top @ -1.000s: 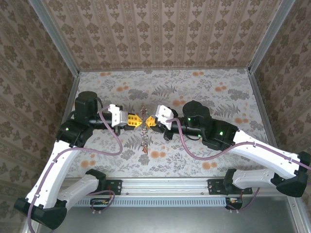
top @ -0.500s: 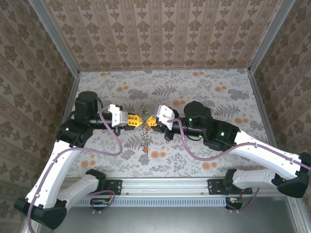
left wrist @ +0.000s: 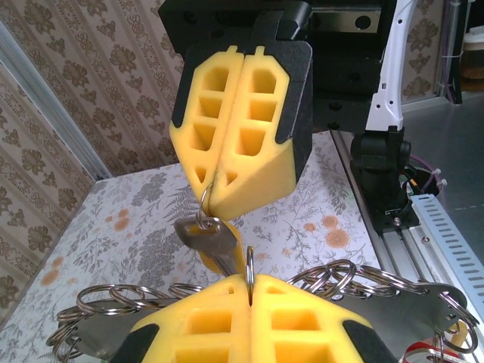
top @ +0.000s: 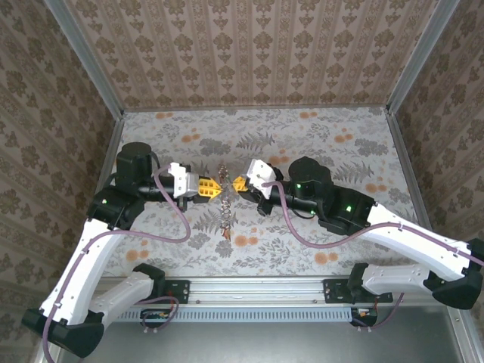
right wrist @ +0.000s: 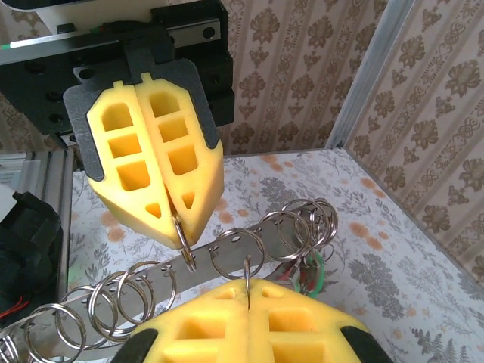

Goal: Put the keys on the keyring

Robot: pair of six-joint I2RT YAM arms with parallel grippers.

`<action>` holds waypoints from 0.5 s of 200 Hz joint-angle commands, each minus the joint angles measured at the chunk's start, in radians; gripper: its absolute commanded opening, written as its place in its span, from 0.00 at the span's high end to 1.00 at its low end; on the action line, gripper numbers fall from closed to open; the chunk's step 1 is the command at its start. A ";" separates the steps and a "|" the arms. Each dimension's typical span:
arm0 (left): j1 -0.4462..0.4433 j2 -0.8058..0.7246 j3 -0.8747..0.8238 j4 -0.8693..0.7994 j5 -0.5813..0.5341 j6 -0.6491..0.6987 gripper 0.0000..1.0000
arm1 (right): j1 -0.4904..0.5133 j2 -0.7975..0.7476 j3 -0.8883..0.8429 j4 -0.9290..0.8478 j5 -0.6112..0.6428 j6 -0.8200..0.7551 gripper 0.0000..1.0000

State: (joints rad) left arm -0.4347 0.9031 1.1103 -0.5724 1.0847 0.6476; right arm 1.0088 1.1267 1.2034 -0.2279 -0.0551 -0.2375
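Over the floral surface [top: 318,144] the left claw [top: 215,189] and right claw [top: 237,184] meet tip to tip, the left clenched on a thin ring [left wrist: 249,265] of the keyring strip [left wrist: 408,302] running crosswise between them, while a key [left wrist: 215,243] hangs beneath the right claw, its lower end hidden behind the left.

Surface [top: 340,151] under pale floral cover, grey ferns and orange blossoms, across the middle of the top view. Brown striped damask wallpaper walls [top: 249,53] at upper, left and right sides, met by slanting aluminium posts [top: 83,57]. Silver rail [top: 257,291] along the lower edge.
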 commanded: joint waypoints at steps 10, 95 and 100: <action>0.006 -0.016 -0.001 0.011 0.030 -0.010 1.00 | -0.001 -0.015 0.012 -0.009 0.015 0.014 1.00; -0.002 0.006 0.037 -0.028 0.024 0.006 1.00 | 0.001 -0.028 0.013 -0.085 -0.137 -0.020 1.00; -0.001 0.010 0.041 -0.033 0.024 0.008 1.00 | 0.001 -0.028 0.012 -0.086 -0.137 -0.022 1.00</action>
State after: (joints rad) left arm -0.4366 0.9043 1.1110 -0.5854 1.0843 0.6479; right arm 1.0088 1.1095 1.2030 -0.2695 -0.1383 -0.2394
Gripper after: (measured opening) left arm 0.043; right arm 0.049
